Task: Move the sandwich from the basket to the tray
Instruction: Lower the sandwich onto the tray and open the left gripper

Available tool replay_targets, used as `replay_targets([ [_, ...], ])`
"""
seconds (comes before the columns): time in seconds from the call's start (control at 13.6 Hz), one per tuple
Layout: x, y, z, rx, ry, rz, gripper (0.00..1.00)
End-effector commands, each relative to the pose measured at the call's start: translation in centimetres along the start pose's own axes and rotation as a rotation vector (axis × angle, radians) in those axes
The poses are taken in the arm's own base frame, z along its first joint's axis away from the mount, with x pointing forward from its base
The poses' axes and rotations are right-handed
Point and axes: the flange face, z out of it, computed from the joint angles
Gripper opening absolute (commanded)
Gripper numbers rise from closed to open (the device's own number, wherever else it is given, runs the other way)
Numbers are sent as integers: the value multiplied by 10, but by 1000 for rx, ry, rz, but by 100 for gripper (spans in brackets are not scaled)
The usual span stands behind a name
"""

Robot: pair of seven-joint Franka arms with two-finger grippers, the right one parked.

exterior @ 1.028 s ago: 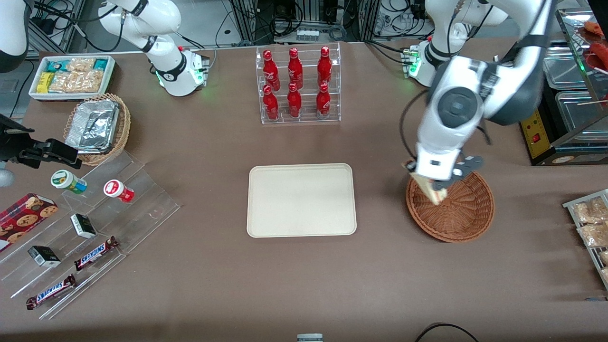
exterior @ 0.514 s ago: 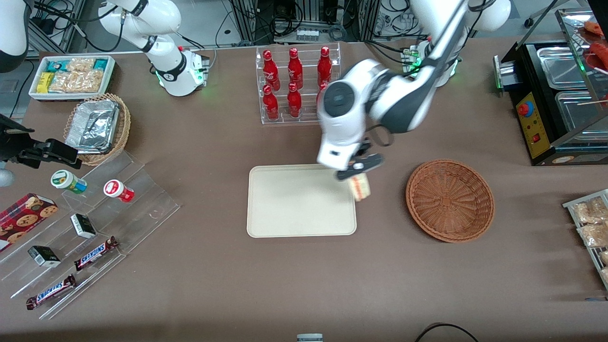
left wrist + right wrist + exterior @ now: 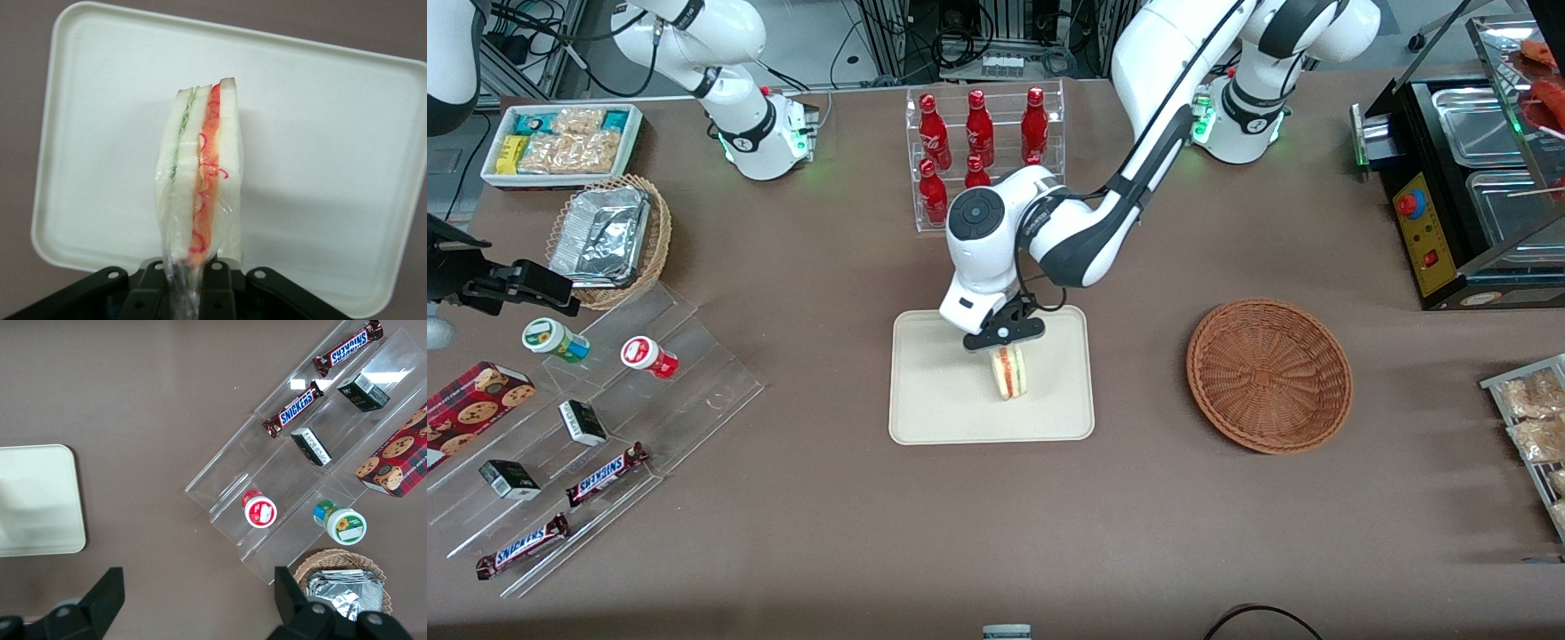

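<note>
The sandwich [image 3: 1010,372], a wrapped wedge of white bread with orange-red and green filling, hangs point-up over the cream tray [image 3: 934,409]. My gripper [image 3: 1003,341] is shut on the wrap at its narrow end, just above the tray's middle. In the left wrist view the sandwich [image 3: 200,187] stands out from the gripper [image 3: 189,287] with the tray [image 3: 333,147] under it. Whether the sandwich touches the tray I cannot tell. The reddish-brown wicker basket [image 3: 1269,374] sits empty beside the tray, toward the working arm's end of the table.
A clear rack of red bottles [image 3: 984,158] stands farther from the front camera than the tray, close to my arm. Toward the parked arm's end are a clear stepped stand with snack bars and cups [image 3: 596,418], a tan basket of foil trays [image 3: 609,238] and a white snack bin [image 3: 562,142].
My gripper has carried the sandwich out of the basket, sideways past the tray's edge, and now holds it over the tray's middle. The basket is left empty.
</note>
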Motion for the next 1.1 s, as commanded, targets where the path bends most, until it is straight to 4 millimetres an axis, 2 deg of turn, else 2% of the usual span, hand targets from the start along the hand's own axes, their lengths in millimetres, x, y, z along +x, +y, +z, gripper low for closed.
replay_targets([
  [0.0, 2, 13, 4, -55, 16, 63, 0],
  [0.29, -16, 21, 37, -19, -1, 113, 0],
  [0.51, -20, 23, 43, -12, -6, 152, 0],
  [0.81, -19, 21, 40, 7, 6, 166, 0],
  [1.03, -19, 18, 48, 42, -2, 172, 0],
])
